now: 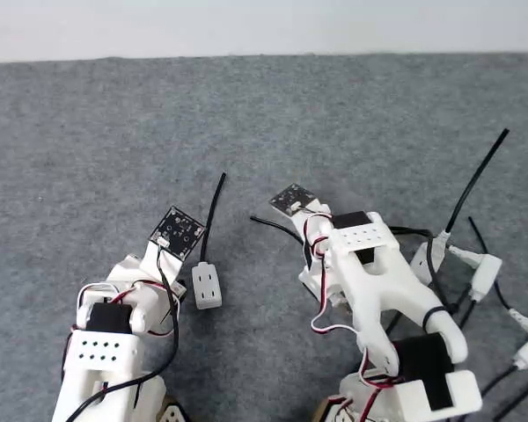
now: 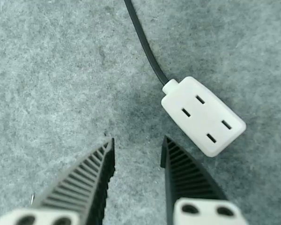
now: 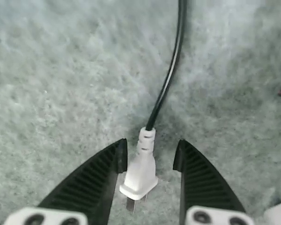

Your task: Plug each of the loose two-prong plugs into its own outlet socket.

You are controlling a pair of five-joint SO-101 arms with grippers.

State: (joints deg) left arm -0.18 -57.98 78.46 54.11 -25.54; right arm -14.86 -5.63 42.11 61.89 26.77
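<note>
We see the left gripper (image 2: 136, 152) low over the grey tabletop (image 2: 47, 70) with its black ribbed fingers (image 2: 96, 176) spread apart and nothing between them. Just beside one fingertip lies a white outlet block (image 2: 203, 116), flat on the tabletop with its slots facing up: four narrow slots in two pairs, all of them vacant. A black cord (image 2: 143, 44) runs out of the block's narrow end and away from the gripper. In the high view the same outlet block (image 1: 206, 286) sits just beside the left arm's wrist, and its cord (image 1: 213, 211) trails towards the far side of the tabletop.

The right gripper (image 3: 151, 146) also has its fingers (image 3: 91, 183) open, one on either side of a white two-prong plug (image 3: 140, 171). The plug lies on the tabletop in the gap, not clamped, with its metal prongs (image 3: 136, 204) pointing back towards the wrist and its own black cord (image 3: 171, 75) leading away from the gripper.

From above, the plug and the outlet block are well apart, each at its own arm. Near the right arm's far side we can make out other white plugs (image 1: 486, 271) among several black cords (image 1: 475, 180), though we cannot tell their details
</note>
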